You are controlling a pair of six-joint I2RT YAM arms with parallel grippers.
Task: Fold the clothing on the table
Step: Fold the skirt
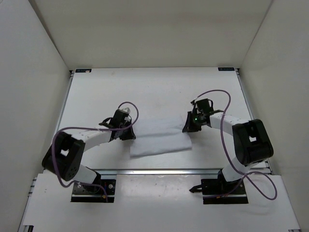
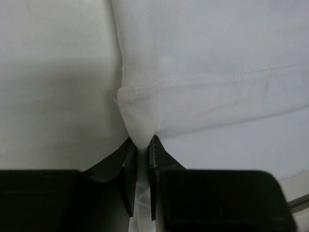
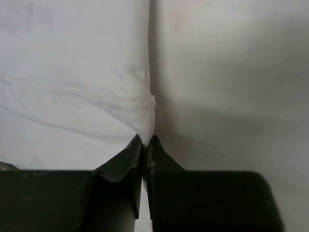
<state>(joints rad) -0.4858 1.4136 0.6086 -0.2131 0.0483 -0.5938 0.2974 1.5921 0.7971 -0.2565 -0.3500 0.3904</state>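
the clothing [image 1: 159, 137] is thin soft white fabric, a rough rectangle w/ a few wrinkles, lying flat on the matte white table [image 1: 159, 92] btwn the two arms, toward the near edge; the hem [image 2: 217, 89] has a double row of stitching; left gripper [image 2: 141, 145] has its black jaws nearly together, pinching the hem corner on the cloth's left side; right gripper [image 3: 144, 142] is clamped tight on the opposite hem corner, just a sliver of fabric btwn the tips

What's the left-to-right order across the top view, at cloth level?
left gripper → clothing → right gripper
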